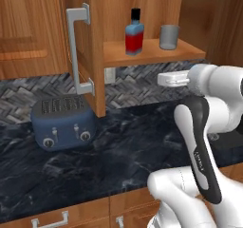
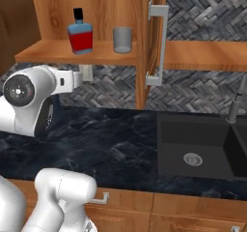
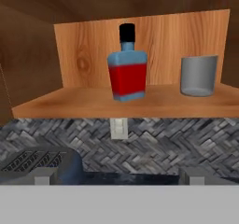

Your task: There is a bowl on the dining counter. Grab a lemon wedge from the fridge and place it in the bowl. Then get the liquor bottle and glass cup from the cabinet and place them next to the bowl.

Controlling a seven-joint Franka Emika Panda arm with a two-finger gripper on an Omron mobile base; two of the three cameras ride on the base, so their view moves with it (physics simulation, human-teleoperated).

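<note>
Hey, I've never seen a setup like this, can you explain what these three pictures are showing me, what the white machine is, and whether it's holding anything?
The white machine is a robot arm in a simulated kitchen. Two pictures come from cameras behind it, on its left and right. The third looks out from its hand, along the gripper, which is open and holds nothing.

It faces an open wooden cabinet. On the shelf stand a liquor bottle, blue with a red label and black cap, and a grey glass cup beside it, apart. Below is a black marbled counter with a blue toaster; the right camera also shows a sink.
</note>
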